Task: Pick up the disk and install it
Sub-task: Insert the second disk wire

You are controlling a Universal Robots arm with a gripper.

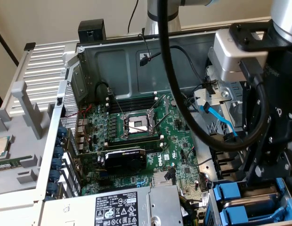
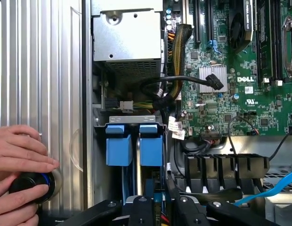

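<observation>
Blue plastic is nearly all that shows of the disk (image 2: 151, 146): the end of its bright blue carrier frame, a raised tab above a broader flat face, standing in the grey sheet-metal drive cage (image 2: 132, 119). Its metal body is hidden down inside the cage. Just beside it, in the neighbouring slot, sits a look-alike blue-framed drive (image 2: 118, 143), the two ends level with each other. In the exterior view the disk (image 1: 229, 193) is at the near right corner of the open computer case, with the other drive (image 1: 233, 216) nearer still.

The black arm (image 1: 278, 117) comes down on the exterior view's right, directly over the disk's slot. In the wrist view the jaws line up with the disk's carrier, a thin sliver of blue between them, but whether they are apart, together or clamped on anything I cannot tell.

Left of the cage lies the grey power-supply box (image 1: 132, 207) with its black-and-white label, and beyond it the green Dell motherboard (image 1: 136, 136) with an empty processor socket (image 1: 138, 123) and a black graphics card (image 1: 125, 157). A light blue data cable (image 1: 221, 120) runs along the far right.

In the wrist view a person's hands (image 2: 21, 157) rest on a ribbed metal panel (image 2: 42, 70), holding a black knob with a blue ring (image 2: 33, 185).
</observation>
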